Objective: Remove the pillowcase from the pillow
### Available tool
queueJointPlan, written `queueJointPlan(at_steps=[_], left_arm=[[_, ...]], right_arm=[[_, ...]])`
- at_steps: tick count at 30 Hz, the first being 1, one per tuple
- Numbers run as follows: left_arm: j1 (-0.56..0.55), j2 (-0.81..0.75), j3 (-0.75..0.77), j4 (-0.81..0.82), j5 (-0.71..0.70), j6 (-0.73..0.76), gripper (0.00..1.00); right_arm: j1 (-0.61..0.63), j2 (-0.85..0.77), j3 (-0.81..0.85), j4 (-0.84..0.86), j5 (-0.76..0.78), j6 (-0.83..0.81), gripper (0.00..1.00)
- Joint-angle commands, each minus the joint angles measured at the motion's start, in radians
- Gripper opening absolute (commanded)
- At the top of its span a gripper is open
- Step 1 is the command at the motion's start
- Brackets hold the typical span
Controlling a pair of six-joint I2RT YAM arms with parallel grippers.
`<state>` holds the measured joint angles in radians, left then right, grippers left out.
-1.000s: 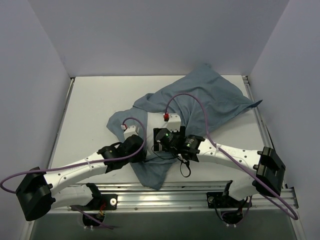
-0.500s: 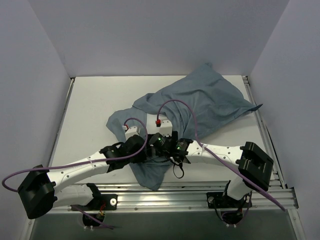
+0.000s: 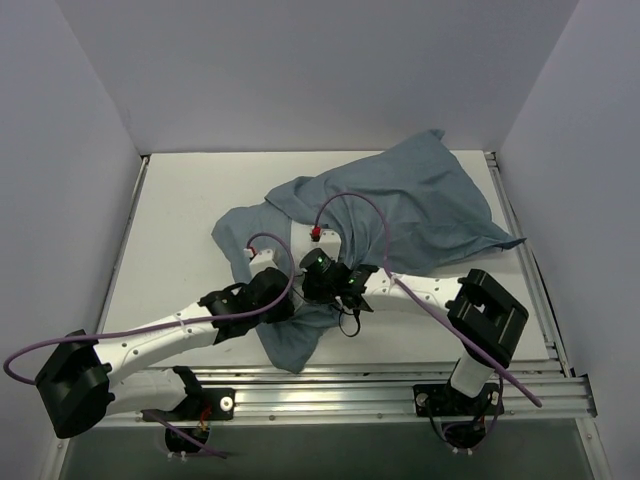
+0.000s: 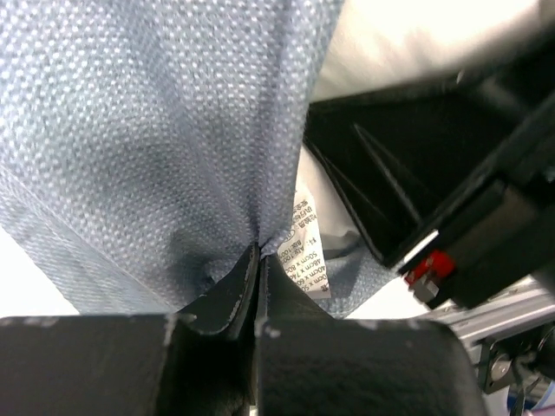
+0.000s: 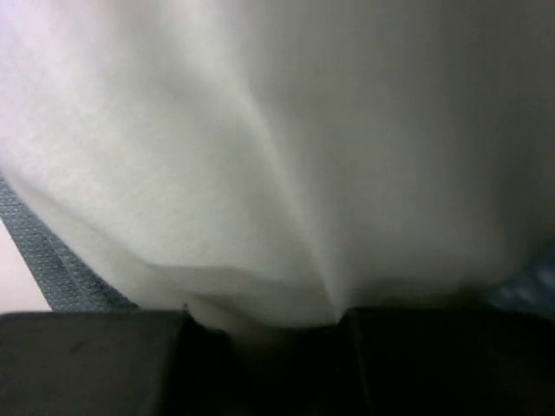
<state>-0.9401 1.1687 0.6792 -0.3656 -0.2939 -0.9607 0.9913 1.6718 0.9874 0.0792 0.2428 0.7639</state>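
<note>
White table [image 3: 180,220] — rumpled blue-grey pillowcase [image 3: 420,200] over white pillow [image 5: 277,156]

White table [image 3: 180,210] sitting between pale walls [image 3: 300,70].
The walls are rising on three sides of the table; a ribbed metal rail [image 3: 330,390] is running along its near edge, a thinner strip [image 3: 520,240] along its right.

Top external: high at near edge, facing down onto table [image 3: 180,200]. Left wrist: tight on pillowcase [image 4: 147,121], shared with overhead. Right wrist: tight on pillow [image 5: 277,156].
</note>
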Motion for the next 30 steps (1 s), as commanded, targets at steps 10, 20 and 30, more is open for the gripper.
queueJointPlan(at_steps=[10,20,30], left_arm=[[-0.005,0.0,0.028,-0.007,0.068,0.027,0.02],[-0.006,0.077,0.069,-0.009,0.104,0.072,0.02],[-0.061,0.135,0.161,0.037,0.082,0.077,0.02]], right_arm=[[-0.212,-0.06,0.167,0.274,-0.057,-0.009,0.0],[-0.292,-0.058,0.359,0.31,-0.115,0.026,0.0],[-0.295,-0.052,0.398,0.401,-0.086,0.089,0.0]])
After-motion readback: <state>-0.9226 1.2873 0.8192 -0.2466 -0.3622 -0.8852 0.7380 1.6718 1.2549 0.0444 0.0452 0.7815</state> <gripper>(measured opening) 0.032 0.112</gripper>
